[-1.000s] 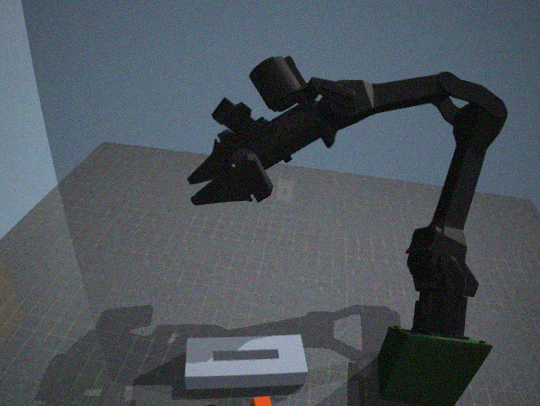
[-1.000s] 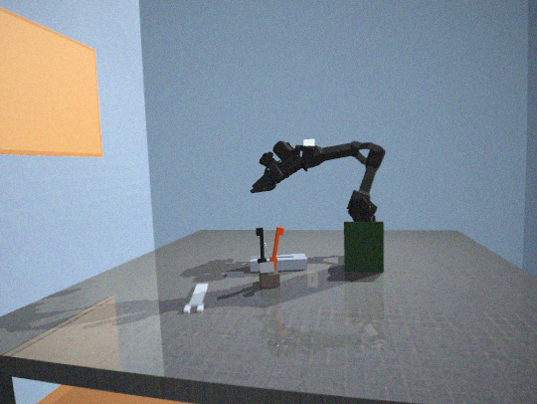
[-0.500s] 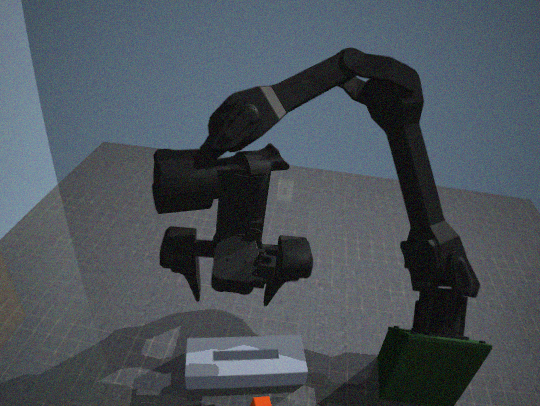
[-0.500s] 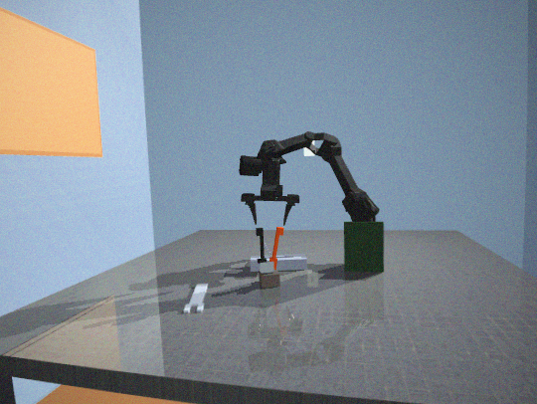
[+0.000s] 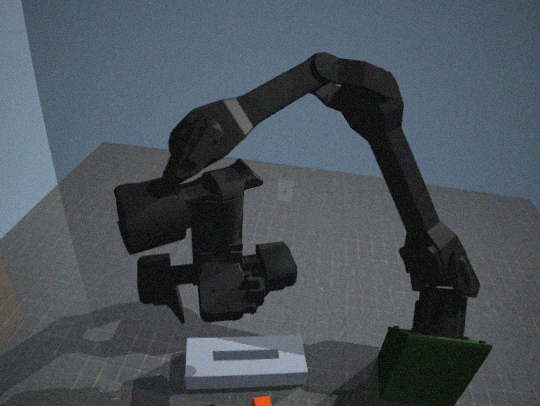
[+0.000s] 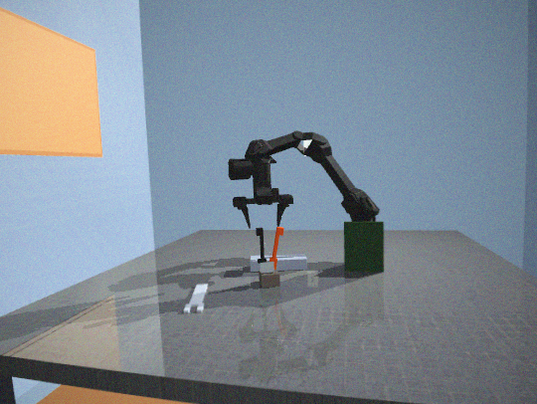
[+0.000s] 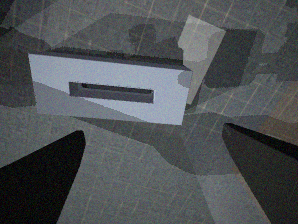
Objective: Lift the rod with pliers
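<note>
Locking pliers with one orange and one black handle (image 5: 261, 401) (image 6: 276, 246) are standing in the brown holster block (image 6: 269, 280); the black claw (image 5: 220, 312) (image 6: 264, 227) (image 7: 154, 133) is hovering above, spread and empty. Gripping, clamping and lifting are all still awaiting their turn.

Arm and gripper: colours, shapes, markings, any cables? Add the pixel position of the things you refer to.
Arm (image 5: 280, 100) (image 6: 283, 142): matte black, angular links, one pale band near the wrist. Gripper (image 5: 220, 295) (image 6: 264, 227) (image 7: 154, 133): black too, two wedge-shaped fingers tapering to narrow tips. I can make out no cables or lettering.

The top view crops the orange handle (image 5: 261, 401).
</note>
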`<state>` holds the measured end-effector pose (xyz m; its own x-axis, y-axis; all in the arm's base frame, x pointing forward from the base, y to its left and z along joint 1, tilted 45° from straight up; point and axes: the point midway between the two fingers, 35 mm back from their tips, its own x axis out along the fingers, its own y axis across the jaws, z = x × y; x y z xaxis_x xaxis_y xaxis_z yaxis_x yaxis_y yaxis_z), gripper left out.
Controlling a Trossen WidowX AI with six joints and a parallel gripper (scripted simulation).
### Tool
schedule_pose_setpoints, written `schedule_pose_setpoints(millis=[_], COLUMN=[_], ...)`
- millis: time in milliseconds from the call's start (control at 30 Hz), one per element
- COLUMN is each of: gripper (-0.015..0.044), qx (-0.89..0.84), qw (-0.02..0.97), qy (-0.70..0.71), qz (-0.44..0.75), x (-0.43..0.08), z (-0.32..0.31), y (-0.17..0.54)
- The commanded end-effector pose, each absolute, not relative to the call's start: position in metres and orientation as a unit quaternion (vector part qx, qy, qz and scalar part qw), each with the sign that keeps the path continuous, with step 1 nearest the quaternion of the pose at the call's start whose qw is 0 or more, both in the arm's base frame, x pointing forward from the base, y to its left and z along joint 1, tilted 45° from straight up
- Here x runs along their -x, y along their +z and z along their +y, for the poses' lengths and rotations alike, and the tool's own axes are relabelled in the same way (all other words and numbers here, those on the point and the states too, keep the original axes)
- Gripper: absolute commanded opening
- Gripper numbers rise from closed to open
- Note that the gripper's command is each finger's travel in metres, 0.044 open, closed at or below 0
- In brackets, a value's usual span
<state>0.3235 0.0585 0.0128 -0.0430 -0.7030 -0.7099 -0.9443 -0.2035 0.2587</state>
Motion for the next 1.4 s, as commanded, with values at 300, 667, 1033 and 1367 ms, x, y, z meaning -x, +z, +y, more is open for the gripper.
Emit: schedule_pose_setpoints(millis=[300, 667, 1033, 1367], gripper=[0.0440, 0.0440, 0.0440, 0.0440], qx=[0.674, 0.674, 0.674, 0.674], qw=[0.159, 0.160, 0.161, 0.161], qy=[0.386, 0.387, 0.387, 0.388], qz=[0.609, 0.608, 0.608, 0.608], x=[-0.307, -0.293, -0.285, -0.279], z=[0.103, 0.127, 0.144, 0.156], y=[-0.026, -0.058, -0.075, -0.087])
